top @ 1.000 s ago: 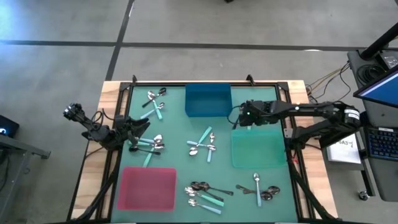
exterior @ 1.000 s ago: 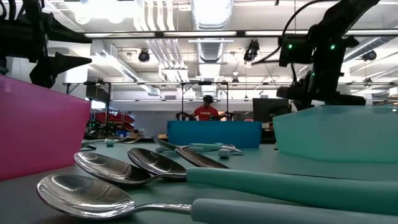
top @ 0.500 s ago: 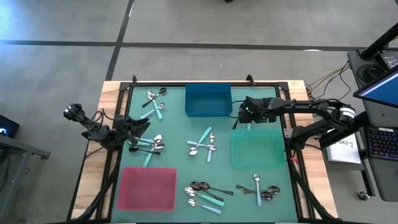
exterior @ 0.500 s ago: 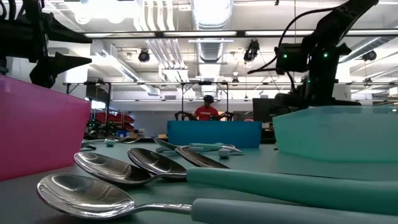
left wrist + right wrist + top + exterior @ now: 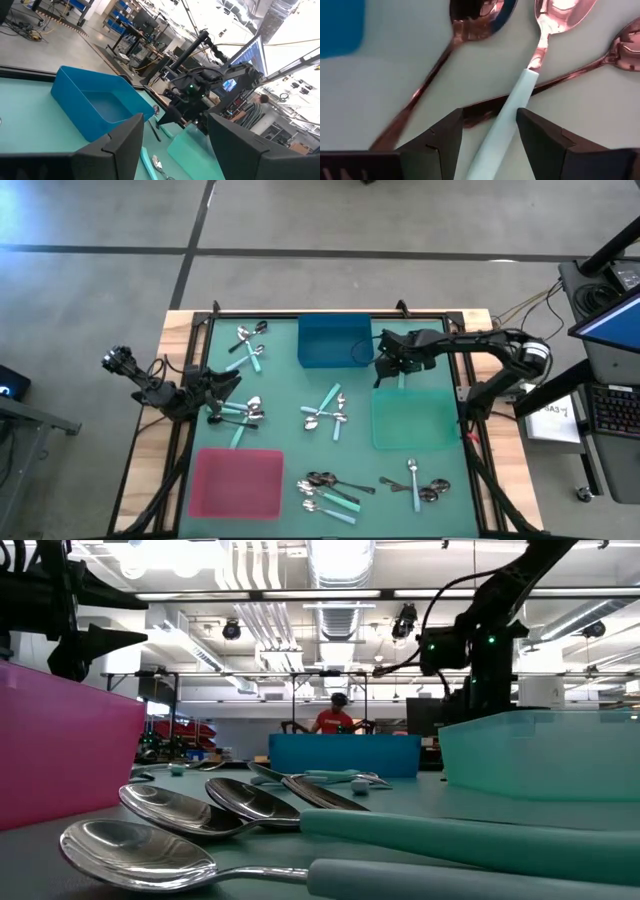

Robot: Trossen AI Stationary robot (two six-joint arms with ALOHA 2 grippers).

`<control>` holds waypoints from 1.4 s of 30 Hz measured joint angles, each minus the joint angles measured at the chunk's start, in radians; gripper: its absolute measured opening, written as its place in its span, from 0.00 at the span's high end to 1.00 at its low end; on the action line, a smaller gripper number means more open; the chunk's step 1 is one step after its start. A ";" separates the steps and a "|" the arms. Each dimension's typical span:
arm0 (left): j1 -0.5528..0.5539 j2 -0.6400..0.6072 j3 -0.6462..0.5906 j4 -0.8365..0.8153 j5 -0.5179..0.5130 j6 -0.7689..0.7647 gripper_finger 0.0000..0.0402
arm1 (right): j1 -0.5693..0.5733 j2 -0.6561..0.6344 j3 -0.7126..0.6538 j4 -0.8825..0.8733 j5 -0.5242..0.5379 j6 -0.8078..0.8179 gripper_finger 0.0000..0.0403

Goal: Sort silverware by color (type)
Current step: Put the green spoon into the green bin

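Note:
My right gripper point(image 5: 384, 362) is open and hangs low over the gap between the blue tray point(image 5: 335, 345) and the green tray point(image 5: 415, 420). In the right wrist view its fingers point(image 5: 489, 112) stand on either side of a teal-handled spoon's handle point(image 5: 517, 92), which lies on the mat. Two all-metal spoons point(image 5: 437, 62) point(image 5: 585, 67) lie beside and under that spoon. The green tray hides the fingertips in the low view point(image 5: 470, 690). My left gripper point(image 5: 228, 388) waits open point(image 5: 176, 120) at the table's left, by a spoon cluster point(image 5: 237, 412).
A pink tray point(image 5: 238, 480) sits near the front left. Further spoon groups lie at the far left point(image 5: 248, 345), the centre point(image 5: 328, 415) and the near edge point(image 5: 330, 490) point(image 5: 415, 485). A person point(image 5: 332, 718) stands in the room behind the table.
My right gripper has moved toward the table's far edge and a little to the left, closer to the blue tray's right side. The spoons and trays lie as before.

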 joint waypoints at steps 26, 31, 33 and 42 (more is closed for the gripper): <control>0.000 0.000 0.000 0.000 0.000 0.000 0.49 | -0.047 0.064 0.028 -0.034 0.005 -0.103 0.72; 0.000 0.000 0.000 -0.001 0.000 0.000 0.49 | -0.047 0.052 0.027 -0.030 0.001 -0.119 0.86; 0.000 0.000 0.000 -0.001 0.000 0.000 0.49 | -0.047 0.037 0.024 -0.037 0.013 -0.120 0.90; 0.000 0.000 0.000 -0.001 0.000 0.000 0.49 | -0.047 -0.111 0.026 -0.044 0.011 -0.140 0.92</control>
